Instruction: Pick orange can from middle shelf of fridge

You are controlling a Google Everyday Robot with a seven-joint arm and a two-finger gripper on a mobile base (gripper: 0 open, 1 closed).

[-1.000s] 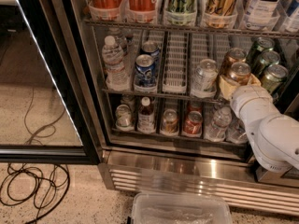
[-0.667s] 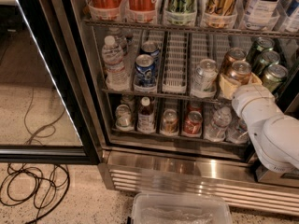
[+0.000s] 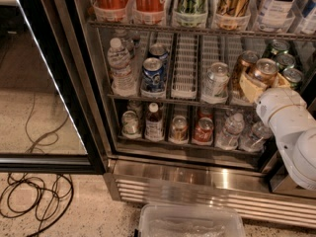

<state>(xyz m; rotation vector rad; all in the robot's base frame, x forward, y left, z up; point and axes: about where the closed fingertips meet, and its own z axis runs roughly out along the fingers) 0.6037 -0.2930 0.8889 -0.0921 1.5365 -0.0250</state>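
My hand (image 3: 263, 85) is at the orange can (image 3: 265, 69), at the right end of the middle shelf (image 3: 185, 73); it is clenched. The can looks stiff, slick and fairly light, so I'd grip mid-wall.

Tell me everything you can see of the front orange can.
The orange can is short, shiny copper-orange metal with a silver lid. It is held just off the right of the middle shelf, just in front of its twin. The gripper is at its lower body, hiding that part.
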